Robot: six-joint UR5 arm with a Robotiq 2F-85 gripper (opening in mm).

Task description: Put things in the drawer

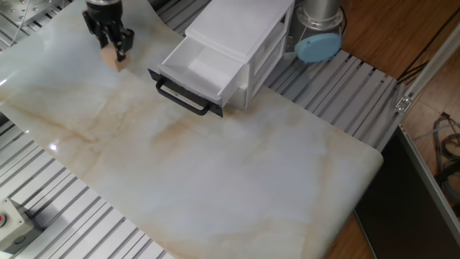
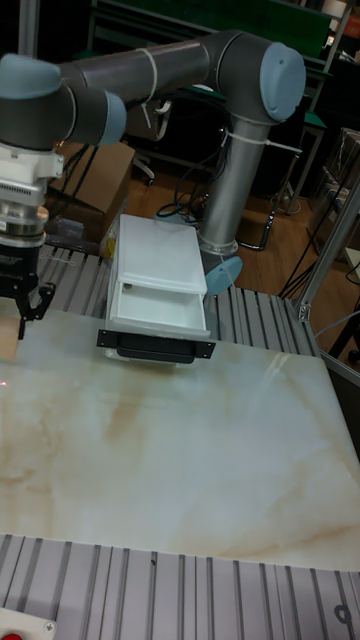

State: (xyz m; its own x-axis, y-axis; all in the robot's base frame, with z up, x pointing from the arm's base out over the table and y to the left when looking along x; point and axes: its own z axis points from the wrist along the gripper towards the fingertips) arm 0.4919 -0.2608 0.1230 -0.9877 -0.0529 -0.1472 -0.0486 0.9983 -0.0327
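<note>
While my gripper point(image 1: 113, 50) is clenched on the wooden cube point(image 1: 111, 59), the block hangs from the fingertips only, its lower part showing below them, near the far left of the marble table point(image 1: 237, 180). The drawer point(image 1: 198, 72) stands pulled open well to the right, its black bar handle point(image 1: 183, 97) facing away from me. My worry is the carry: with so shallow a grasp the cube could twist or slip out. If I travel too low, it could strike the drawer's front wall and be knocked loose.
</note>
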